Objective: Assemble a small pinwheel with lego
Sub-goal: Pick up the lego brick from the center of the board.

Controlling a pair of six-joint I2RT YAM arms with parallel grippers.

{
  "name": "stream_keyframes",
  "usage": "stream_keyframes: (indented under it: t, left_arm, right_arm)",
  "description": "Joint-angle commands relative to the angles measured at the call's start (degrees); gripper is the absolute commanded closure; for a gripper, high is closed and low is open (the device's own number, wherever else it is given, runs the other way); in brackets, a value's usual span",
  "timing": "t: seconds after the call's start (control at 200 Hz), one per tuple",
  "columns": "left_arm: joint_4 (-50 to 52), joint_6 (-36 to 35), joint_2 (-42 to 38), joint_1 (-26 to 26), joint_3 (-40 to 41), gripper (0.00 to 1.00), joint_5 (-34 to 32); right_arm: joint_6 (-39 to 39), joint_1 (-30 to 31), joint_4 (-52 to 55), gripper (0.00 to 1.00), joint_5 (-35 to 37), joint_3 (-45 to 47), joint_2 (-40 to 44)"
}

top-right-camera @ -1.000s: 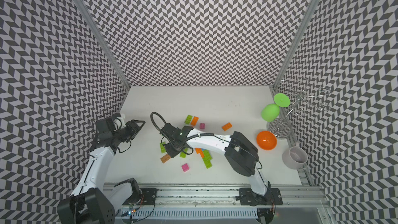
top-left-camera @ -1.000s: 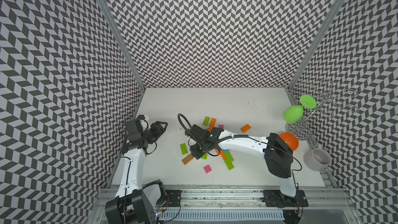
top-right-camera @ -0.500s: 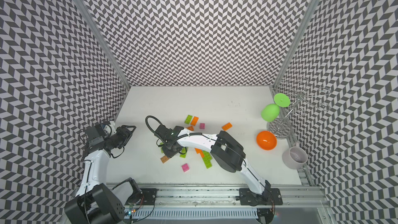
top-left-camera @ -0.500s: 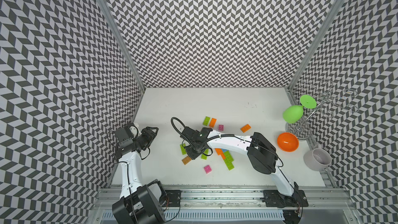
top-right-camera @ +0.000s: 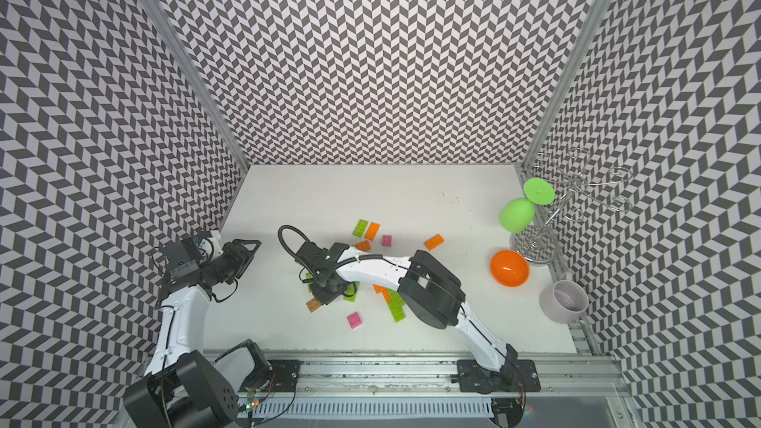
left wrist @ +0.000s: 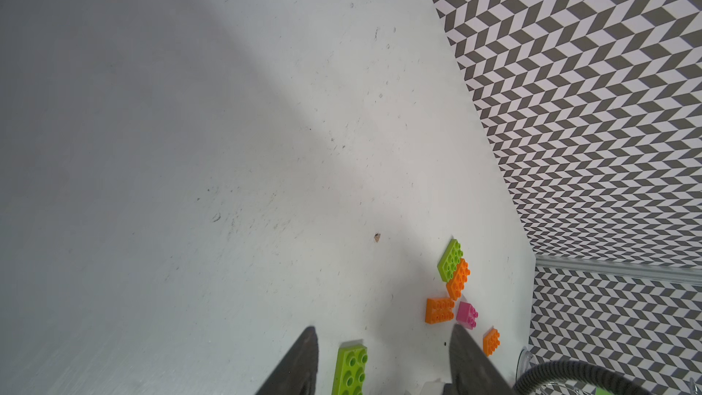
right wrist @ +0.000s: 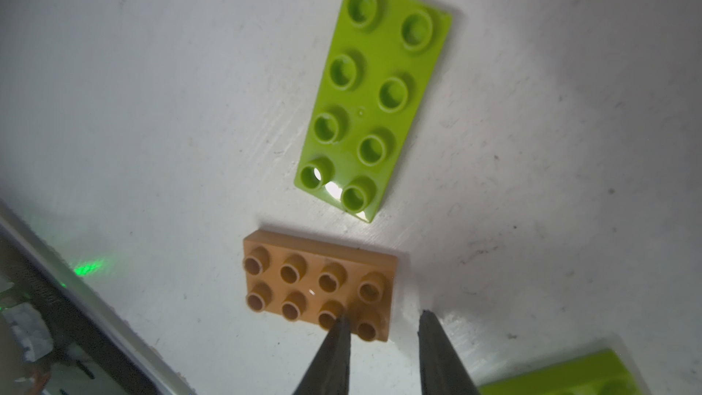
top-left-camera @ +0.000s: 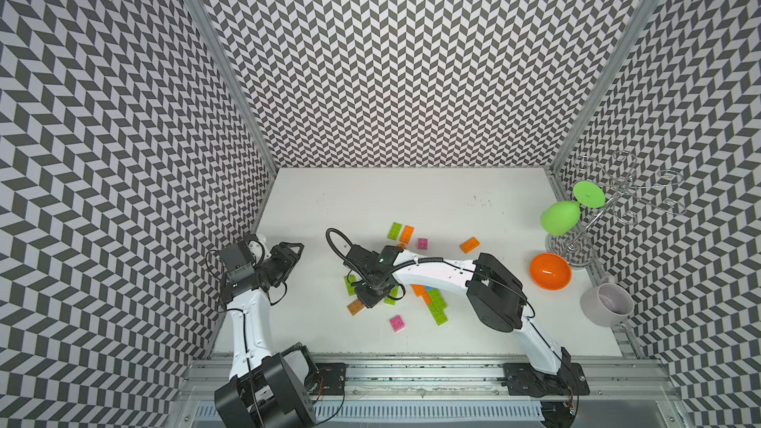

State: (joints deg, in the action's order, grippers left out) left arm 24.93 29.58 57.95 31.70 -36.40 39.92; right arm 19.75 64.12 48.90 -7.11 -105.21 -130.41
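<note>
1. My right end effector (right wrist: 384, 319): low over the desk (top-left-camera: 412, 199), jaws a narrow gap apart, nothing pinched. One fingertip (right wrist: 342, 330) overlaps a corner of the brown brick (right wrist: 319, 286), and the other stands just past its short edge. I cannot tell whether either touches it.
2. My left end effector (left wrist: 383, 330): spread wide and holding nothing, by the left wall, well apart from the lego.
3. Lego, lying flat on the desk:
- near lime brick (right wrist: 374, 96), just beside the brown brick, not touching it
- corner lime brick (right wrist: 562, 378), beside my right fingertips, only partly seen
- back lime brick (top-left-camera: 396, 230), touching the back orange brick (top-left-camera: 407, 233)
- back pink square (top-left-camera: 423, 243), near that pair
- front pink square (top-left-camera: 397, 323), nearer the front edge
- lone orange brick (top-left-camera: 470, 244), apart towards the right
- lime row (top-left-camera: 438, 310), with an orange piece (top-left-camera: 419, 290) and a blue piece (top-left-camera: 431, 289) at its end
4. In the way: my right arm (top-left-camera: 432, 273) lies across the middle cluster and hides part of it.
5. Containers, at the right edge:
- orange bowl (top-left-camera: 550, 270), its inside plain orange with a glint
- grey mug (top-left-camera: 606, 304), its inside pale
- green goblet (top-left-camera: 560, 218), tipped over, hanging from the wire rack (top-left-camera: 570, 245)
</note>
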Motion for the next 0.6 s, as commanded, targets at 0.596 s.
stream_keyframes:
  t: [0.596]
  left_arm:
    - [-0.4,-0.8,-0.7,0.8,0.6,0.45,0.9]
  right_arm:
    - [6.1,2.5,19.1,0.86,12.7,-10.0,-10.6]
